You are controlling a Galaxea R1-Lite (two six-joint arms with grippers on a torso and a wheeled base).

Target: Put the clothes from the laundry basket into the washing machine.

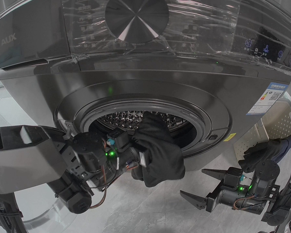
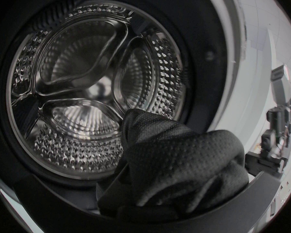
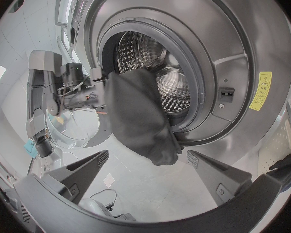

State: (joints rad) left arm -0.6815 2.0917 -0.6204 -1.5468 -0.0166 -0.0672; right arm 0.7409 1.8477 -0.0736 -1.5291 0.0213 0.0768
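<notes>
The washing machine (image 1: 171,81) stands with its round opening bare, showing the steel drum (image 2: 87,91). My left gripper (image 1: 143,158) is at the lower edge of that opening, shut on a black garment (image 1: 160,149) that drapes over it and hides its fingers. The garment (image 2: 181,162) bulges at the drum's mouth and hangs down outside the rim (image 3: 139,120). My right gripper (image 1: 192,182) hovers open and holding nothing, low over the floor to the right of the opening. The cream laundry basket (image 1: 278,120) stands at the right, with dark clothes (image 1: 268,151) hanging over its edge.
The machine's glass door (image 3: 71,130) is swung open on the left, below my left arm. Grey tiled floor (image 1: 158,207) lies between the machine and my grippers. The basket (image 3: 278,146) stands close against the machine's right side.
</notes>
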